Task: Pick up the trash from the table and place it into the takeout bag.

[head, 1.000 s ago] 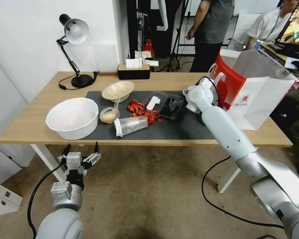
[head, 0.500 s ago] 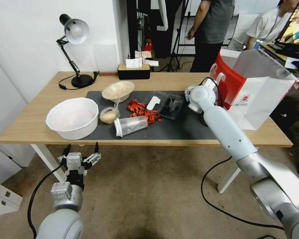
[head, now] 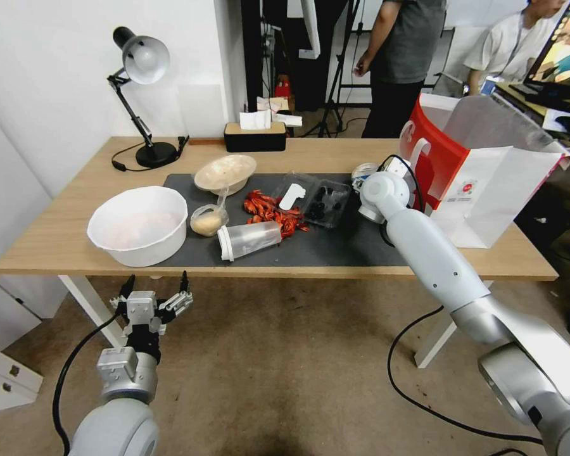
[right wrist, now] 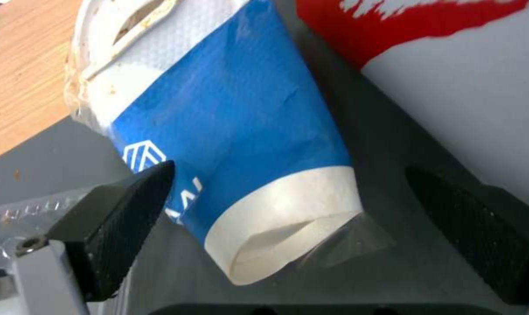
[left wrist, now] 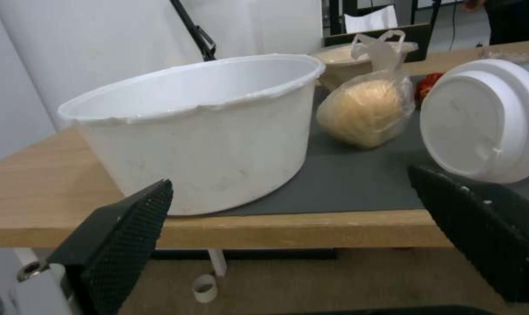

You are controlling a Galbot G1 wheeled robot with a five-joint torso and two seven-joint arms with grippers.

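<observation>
The right hand (right wrist: pixel 288 227) hovers wide open astride one blue-and-white paper cup (right wrist: pixel 229 127) lying on the dark mat (head: pixel 335 247) of the tabletop (head: pixel 57 234) just beside the one takeout bag (head: pixel 487 183), while the left hand (head: pixel 153 303) waits open and empty just off the tabletop's front edge.

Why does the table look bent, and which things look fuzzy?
Head view: the wide lens bows the table edge. Left wrist view: the white bowl is a bit soft, and the left hand's near black fingers look huge. Right wrist view: the blue cup fills the frame.
</observation>
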